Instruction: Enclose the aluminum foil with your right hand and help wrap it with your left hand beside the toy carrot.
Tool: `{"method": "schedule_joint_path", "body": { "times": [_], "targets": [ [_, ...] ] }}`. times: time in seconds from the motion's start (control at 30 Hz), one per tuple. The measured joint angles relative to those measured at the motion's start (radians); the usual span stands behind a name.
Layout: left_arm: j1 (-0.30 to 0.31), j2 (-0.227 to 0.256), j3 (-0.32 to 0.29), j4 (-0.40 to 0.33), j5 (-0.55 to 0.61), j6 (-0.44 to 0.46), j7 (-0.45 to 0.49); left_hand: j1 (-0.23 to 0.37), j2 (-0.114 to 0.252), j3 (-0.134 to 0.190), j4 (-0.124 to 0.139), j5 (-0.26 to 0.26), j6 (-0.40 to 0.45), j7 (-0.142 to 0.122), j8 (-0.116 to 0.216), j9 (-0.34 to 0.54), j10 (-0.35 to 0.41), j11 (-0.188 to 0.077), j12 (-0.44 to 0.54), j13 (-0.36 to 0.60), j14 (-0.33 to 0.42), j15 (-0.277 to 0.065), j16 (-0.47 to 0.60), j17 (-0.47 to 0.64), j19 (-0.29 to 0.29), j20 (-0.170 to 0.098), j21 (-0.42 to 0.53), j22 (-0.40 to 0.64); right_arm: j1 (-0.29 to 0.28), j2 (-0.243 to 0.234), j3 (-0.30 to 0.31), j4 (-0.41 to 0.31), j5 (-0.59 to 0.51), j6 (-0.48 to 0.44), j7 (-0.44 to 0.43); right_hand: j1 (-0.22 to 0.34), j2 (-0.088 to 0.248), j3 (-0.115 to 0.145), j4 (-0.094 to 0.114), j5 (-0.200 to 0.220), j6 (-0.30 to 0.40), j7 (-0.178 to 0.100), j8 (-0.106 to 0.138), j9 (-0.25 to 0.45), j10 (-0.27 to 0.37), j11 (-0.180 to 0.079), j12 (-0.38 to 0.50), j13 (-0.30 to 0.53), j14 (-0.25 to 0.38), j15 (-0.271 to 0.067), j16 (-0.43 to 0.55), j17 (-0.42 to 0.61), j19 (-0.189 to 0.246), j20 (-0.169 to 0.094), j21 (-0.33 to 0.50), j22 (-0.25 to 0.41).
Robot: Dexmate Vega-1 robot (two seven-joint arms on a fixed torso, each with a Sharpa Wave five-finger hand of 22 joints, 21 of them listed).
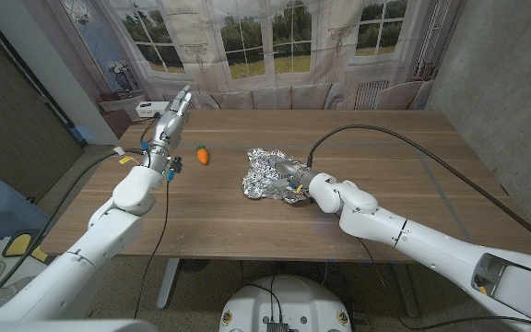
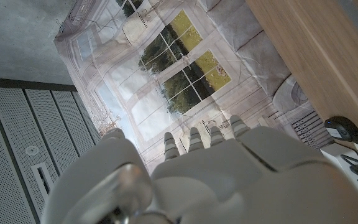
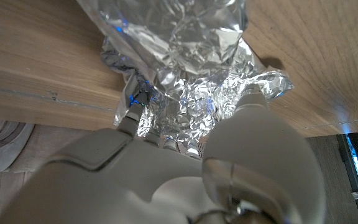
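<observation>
Foil [image 1: 267,173]: mid-table, right of toy carrot [image 1: 203,156]; light, crumples, holds shape.
My right hand [image 1: 293,179]: fingers buried in foil, releasing it.
My left hand [image 1: 171,120]: raised, fingers straight, empty.
Grip pt: loose far edges, I judge.

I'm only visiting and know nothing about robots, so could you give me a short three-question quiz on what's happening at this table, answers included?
1. True or false: the left hand is pressing on the aluminum foil.
2. Which hand is on the foil? A) left B) right C) both
3. Fill in: the toy carrot lies on the wooden table between the foil and the ___ arm.

Key
1. False: the left hand is raised above the table, fingers apart, holding nothing.
2. B: the right hand has its fingers in the crumpled foil.
3. Left.
</observation>
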Motion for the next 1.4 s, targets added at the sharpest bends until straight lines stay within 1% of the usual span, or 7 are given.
{"method": "schedule_joint_path", "body": {
  "times": [0.4,0.5,0.57,0.8,1.03,1.13,1.4],
  "targets": [
    [-0.007,0.0,0.007,0.002,-0.001,-0.003,-0.003,0.0,0.0,0.0,0.0,0.0,-0.004,0.004,-0.007,0.0,0.0,0.0,0.0,0.0,0.0,0.0,0.0,0.0,0.0,0.0,0.0,0.0,-0.006,-0.014,0.003,-0.038,-0.01,-0.046,0.021,-0.019,0.0,-0.029,0.007,0.019,-0.005,-0.021,-0.004,0.003,-0.005,0.006,0.005,-0.003,0.01,-0.023,0.021,-0.018,0.017,-0.004,-0.029,0.005],
    [-0.007,0.0,0.007,0.002,-0.001,-0.006,-0.003,0.0,0.0,0.0,0.0,0.0,-0.004,0.004,-0.007,0.0,0.0,0.0,0.0,0.0,0.0,0.0,0.0,0.0,0.0,0.0,0.0,0.0,-0.006,-0.015,0.001,-0.045,-0.016,-0.061,0.031,-0.019,0.0,-0.038,0.006,0.023,-0.006,-0.036,-0.004,0.003,-0.003,0.047,0.005,-0.003,-0.005,-0.007,0.021,-0.021,0.031,0.0,-0.029,0.004],
    [-0.007,0.0,0.007,0.002,0.0,-0.007,-0.003,0.0,0.0,0.0,0.0,0.0,-0.004,0.004,-0.007,0.0,0.0,0.0,0.0,0.0,0.0,0.0,0.0,0.0,0.0,0.0,0.0,0.0,-0.004,-0.015,-0.003,-0.047,-0.019,-0.067,0.037,-0.019,0.0,-0.045,0.004,0.026,-0.004,-0.014,0.001,0.003,-0.003,0.054,0.007,-0.003,-0.029,0.001,0.019,-0.024,0.032,0.001,-0.043,0.004],
    [-0.002,0.0,0.007,-0.002,0.001,-0.013,-0.001,0.0,0.0,-0.004,-0.004,0.0,-0.004,0.004,-0.007,0.0,0.0,0.0,0.0,0.0,0.0,0.0,0.0,0.0,0.0,0.0,0.0,0.0,0.011,-0.018,-0.02,-0.058,-0.044,-0.098,0.071,-0.029,0.011,-0.081,0.018,0.044,-0.004,0.038,0.036,0.02,0.0,0.035,0.041,0.012,-0.134,0.024,0.0,-0.023,-0.162,-0.003,-0.174,0.003],
    [-0.001,0.0,0.007,-0.002,0.001,-0.018,-0.003,0.0,0.0,-0.001,-0.007,0.0,-0.004,0.003,-0.007,0.0,-0.005,-0.006,0.0,0.0,0.0,0.0,0.0,0.0,0.0,0.0,0.0,0.0,0.022,-0.03,-0.027,-0.088,-0.065,-0.106,0.091,-0.037,0.018,-0.103,0.026,0.051,-0.006,0.064,0.064,0.031,-0.003,0.014,0.082,0.032,-0.139,0.029,0.025,-0.024,-0.221,-0.003,-0.215,0.004],
    [-0.001,0.001,0.007,0.002,0.0,-0.022,-0.006,0.0,0.0,-0.001,-0.007,0.0,-0.009,-0.002,-0.007,0.0,-0.005,-0.006,0.001,0.0,-0.004,-0.004,0.0,0.0,0.0,0.0,0.0,0.0,0.038,-0.037,-0.032,-0.115,-0.086,-0.118,0.135,-0.047,0.009,-0.118,0.031,0.052,-0.006,0.064,0.068,0.031,-0.003,0.014,0.09,0.037,-0.139,0.029,0.045,-0.027,-0.198,-0.005,-0.216,0.008],
    [-0.003,-0.001,0.007,0.014,-0.003,-0.032,-0.013,0.0,0.0,-0.001,-0.007,0.0,-0.009,-0.002,-0.007,0.0,-0.005,-0.006,0.001,0.0,-0.004,-0.004,0.0,0.0,0.0,0.0,0.0,0.0,0.061,-0.051,-0.029,-0.167,-0.109,-0.137,0.217,-0.062,-0.007,-0.167,0.04,0.06,0.065,0.059,0.102,0.035,0.019,-0.013,0.159,0.066,-0.029,-0.023,0.093,-0.036,0.002,-0.007,-0.153,0.02]
  ]
}}
